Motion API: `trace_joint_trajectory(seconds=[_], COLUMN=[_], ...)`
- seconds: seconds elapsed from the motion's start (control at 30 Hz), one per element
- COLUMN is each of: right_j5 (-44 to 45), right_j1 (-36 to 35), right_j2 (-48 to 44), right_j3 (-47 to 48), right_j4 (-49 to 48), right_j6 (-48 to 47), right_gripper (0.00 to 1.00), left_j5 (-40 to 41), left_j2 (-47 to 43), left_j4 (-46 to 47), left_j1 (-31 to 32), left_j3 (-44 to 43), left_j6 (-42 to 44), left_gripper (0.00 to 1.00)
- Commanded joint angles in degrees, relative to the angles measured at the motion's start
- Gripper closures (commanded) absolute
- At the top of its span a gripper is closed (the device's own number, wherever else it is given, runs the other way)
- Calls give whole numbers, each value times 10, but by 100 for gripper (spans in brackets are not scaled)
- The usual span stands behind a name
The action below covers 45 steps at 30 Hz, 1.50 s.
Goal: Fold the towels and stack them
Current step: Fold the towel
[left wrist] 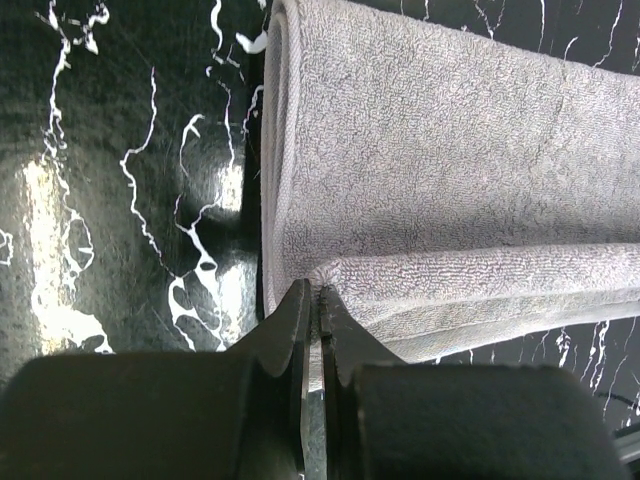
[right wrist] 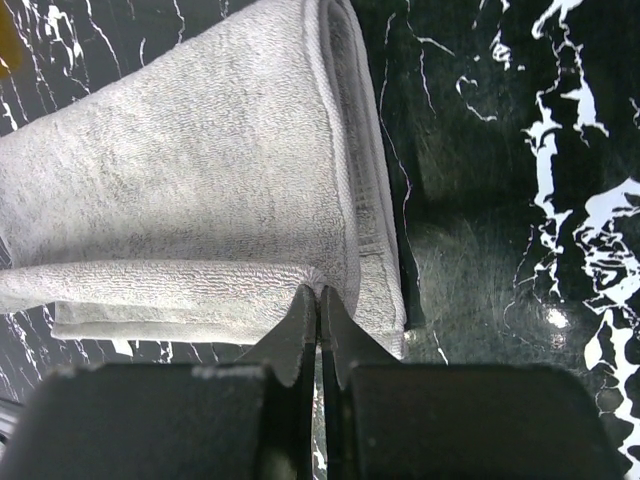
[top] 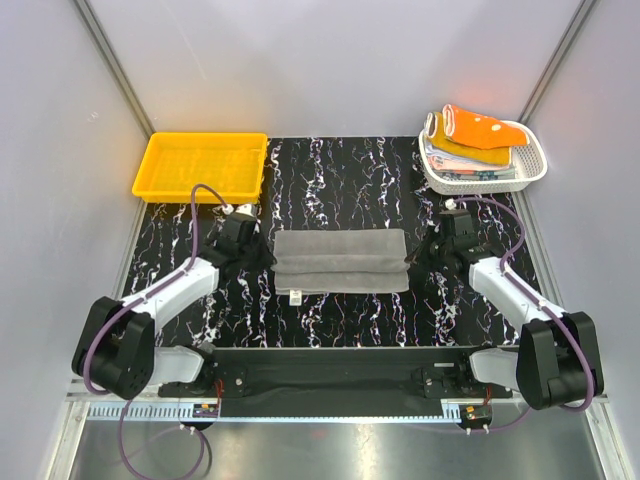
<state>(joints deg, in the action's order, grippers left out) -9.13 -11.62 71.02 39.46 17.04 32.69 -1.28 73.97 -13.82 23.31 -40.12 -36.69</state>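
- On black table, grey towel part-folded.
- Pinched at both ends by left gripper and right gripper, jaws closed on its fold.
- To do: towels in far-right basket; no stack yet.

Pale grey walls closed in the far side and both flanks, with aluminium struts slanting down the far corners. The table had a glossy black top veined white, catching glare, and a metal rail along its near edge
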Motion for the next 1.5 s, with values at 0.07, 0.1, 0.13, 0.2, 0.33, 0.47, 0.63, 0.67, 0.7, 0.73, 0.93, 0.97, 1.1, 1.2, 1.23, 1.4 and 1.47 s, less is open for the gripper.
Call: trace_joint_trajectory(seconds=[0.07,0.1,0.13,0.2,0.33,0.47,0.63,0.67,0.7,0.73,0.93,0.97,1.1,1.2,1.23,1.4,1.47], right_j5=[15,15,13,12,14,15,20,20,20,21,33,33,30,29,29,22,18], right_j1=[0,1,0,0,1,0,1,0,0,0,0,0,0,1,0,0,0], right_j2=[-23,-24,-23,-23,-26,-24,-33,-35,-38,-44,-67,-69,-69,-70,-68,-58,-55], right_j3=[-12,-15,-17,-26,-39,-39,-32,-30,-26,-24,-17,-20,-36,-56,-66,-84,-84], right_j4=[-3,-4,-5,-9,-21,-24,-16,-12,-10,-5,18,18,11,-2,-6,-31,-33], right_j6=[6,8,9,15,23,27,28,27,27,28,24,26,28,44,46,64,68], right_gripper=[100,100,100,100,100,100,100,100,100,100,100,100,100,100,100,97,88], left_j5=[16,16,16,2,-5,-6,-2,-2,-1,-1,2,0,-8,-12,-15,-26,-29], left_j2=[-34,-35,-33,-32,-34,-41,-59,-61,-64,-67,-96,-101,-105,-101,-101,-97,-100], left_j4=[6,6,3,5,18,20,5,1,-8,-10,-41,-42,-38,-29,-25,1,-2], left_j1=[-2,-2,-2,-1,2,5,5,5,5,5,5,5,6,7,7,11,11], left_j3=[14,14,14,24,43,53,44,37,33,29,14,14,42,70,77,117,121], left_j6=[3,4,6,6,-1,-1,4,5,5,6,12,13,8,3,3,-2,1], left_gripper=[100,100,100,100,100,100,100,100,100,100,100,100,100,100,100,100,91])
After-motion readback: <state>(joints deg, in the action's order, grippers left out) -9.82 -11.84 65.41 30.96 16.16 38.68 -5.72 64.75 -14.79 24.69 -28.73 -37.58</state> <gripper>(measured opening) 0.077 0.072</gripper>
